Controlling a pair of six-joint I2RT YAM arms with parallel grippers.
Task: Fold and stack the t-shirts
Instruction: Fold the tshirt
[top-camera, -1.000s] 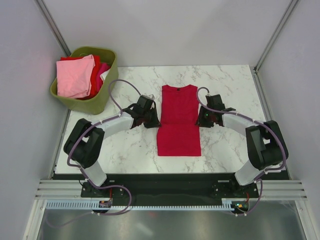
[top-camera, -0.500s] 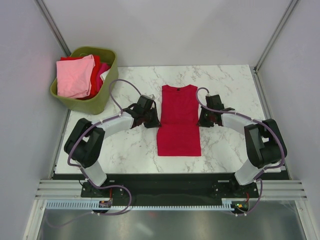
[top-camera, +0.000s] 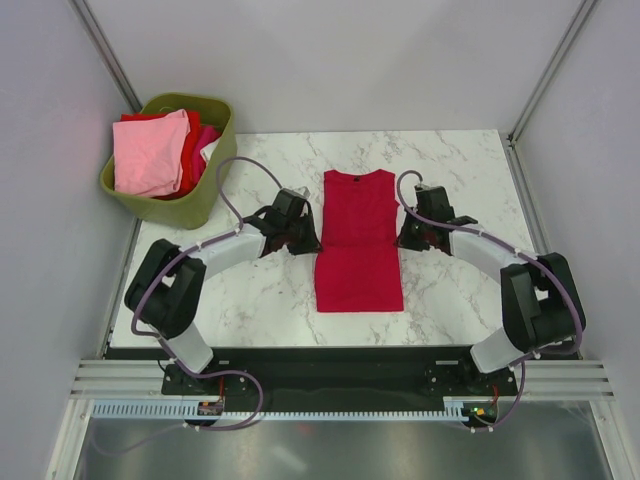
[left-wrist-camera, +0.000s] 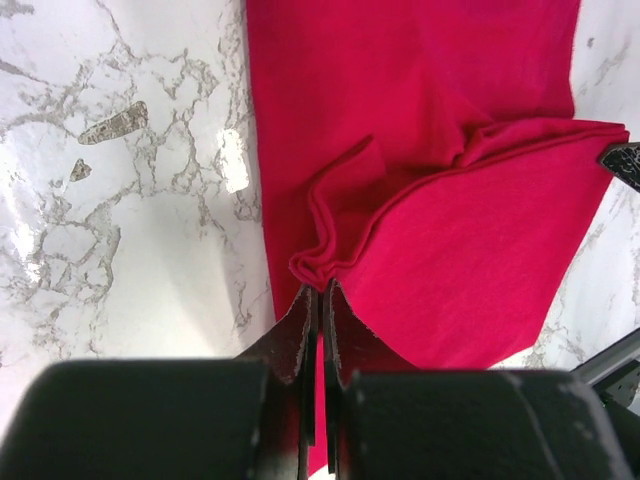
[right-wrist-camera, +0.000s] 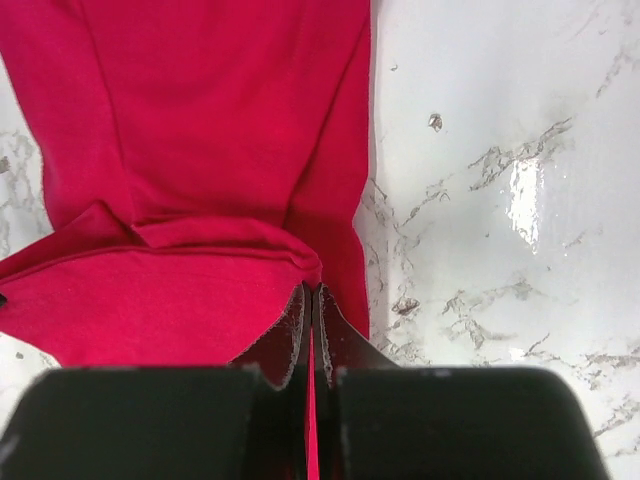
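On the worktop (top-camera: 250, 290), in the middle, lies the red t-shirt (top-camera: 358, 240), with the left fingers (top-camera: 308, 238) at its 9 o'clock edge and the right fingers (top-camera: 406, 236) at 3 o'clock both pinching cloth, so next they should probably lift together to fold it in half.

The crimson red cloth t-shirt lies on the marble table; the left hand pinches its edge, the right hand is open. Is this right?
No. The right hand is shut on the crimson red cloth t-shirt too; the right wrist view shows it.
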